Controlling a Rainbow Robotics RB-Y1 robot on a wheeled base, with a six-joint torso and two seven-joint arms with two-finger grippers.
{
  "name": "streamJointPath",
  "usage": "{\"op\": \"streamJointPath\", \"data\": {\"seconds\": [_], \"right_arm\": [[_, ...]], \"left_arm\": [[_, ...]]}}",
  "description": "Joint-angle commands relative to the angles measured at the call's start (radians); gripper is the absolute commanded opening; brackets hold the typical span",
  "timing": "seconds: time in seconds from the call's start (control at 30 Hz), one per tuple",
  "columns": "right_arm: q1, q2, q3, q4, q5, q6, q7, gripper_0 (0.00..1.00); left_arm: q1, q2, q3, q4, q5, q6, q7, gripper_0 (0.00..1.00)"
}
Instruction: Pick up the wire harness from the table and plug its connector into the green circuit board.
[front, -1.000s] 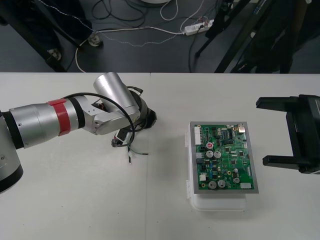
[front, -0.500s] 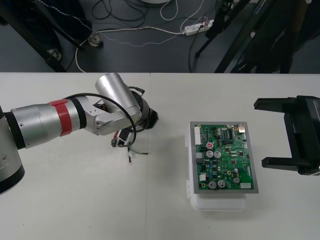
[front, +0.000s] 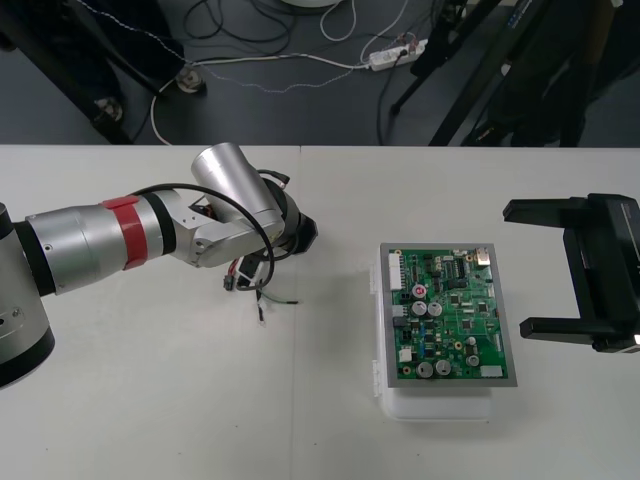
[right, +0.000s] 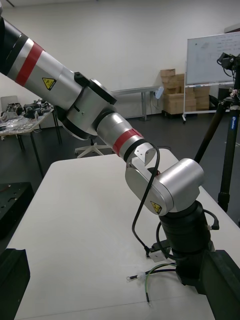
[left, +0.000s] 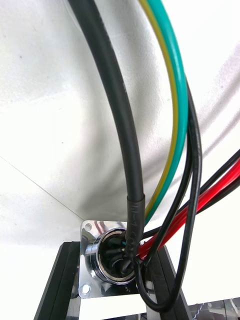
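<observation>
Pale and smooth, the table (front: 150, 400) carries the green circuit board (front: 450, 315), which lies flat on its white base (front: 440, 408) toward the right side. Well to the left of the board, the left gripper (left: 112, 252) pinches the wire harness (front: 256, 288) by its round metal socket (left: 106, 256). The left wrist camera shows the shiny square flange held between the two black fingers (left: 62, 280), with glossy black, green-yellow and red wires arching away from it. From above, that grip is covered by the silver wrist, and the thin wires trail out beneath it with their loose ends close to the tabletop. The right gripper (front: 550, 268) hovers just beyond the board's right edge, fingers spread wide
</observation>
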Motion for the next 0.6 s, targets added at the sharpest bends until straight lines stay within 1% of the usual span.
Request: {"op": "streamJointPath", "data": {"seconds": [0.03,0.43,0.6], "right_arm": [[0.008,0.001,0.015,-0.013,-0.018,0.001,0.048,1.00],[0.008,0.001,0.013,-0.011,-0.015,0.001,0.052,1.00],[0.008,0.001,0.015,-0.011,-0.015,0.001,0.052,1.00]], "left_arm": [[-0.047,0.005,-0.012,0.003,0.056,0.039,-0.029,0.00],[-0.049,0.205,-0.004,-0.188,0.205,0.037,-0.029,0.00],[-0.047,0.329,0.010,-0.289,0.303,0.037,-0.026,0.00]]}}
